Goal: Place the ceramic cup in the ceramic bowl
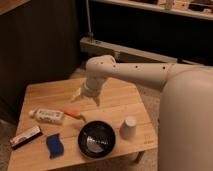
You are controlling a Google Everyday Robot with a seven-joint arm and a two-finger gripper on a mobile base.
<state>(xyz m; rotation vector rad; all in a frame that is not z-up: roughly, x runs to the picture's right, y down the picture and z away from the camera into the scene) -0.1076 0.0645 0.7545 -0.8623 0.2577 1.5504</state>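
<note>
Ceramic cup (pixel 129 128) stands on the wooden surface (pixel 117 100), just right of the ceramic bowl (pixel 97 141), near the front right corner.
Gripper (pixel 86 99) hangs above the surface behind the bowl, jaws apart, holding nothing. White tube (pixel 47 116) and blue sponge (pixel 54 145) lie left.

ceramic cup (pixel 128 128): small, plain, pale grey-white, no handle, slightly tapered, much narrower than the bowl.
cup pose: stands on the wooden table (pixel 117 102), near its front right corner as seen in the camera view.
ceramic bowl (pixel 97 140): round, shallow, black, with a glossy inside that reflects grey; empty.
bowl pose: sits flat near the table's front edge, just beside the cup on its left in the view, not touching it.
gripper (pixel 85 97): over the middle of the table, behind the bowl, apart from both bowl and cup.
</note>
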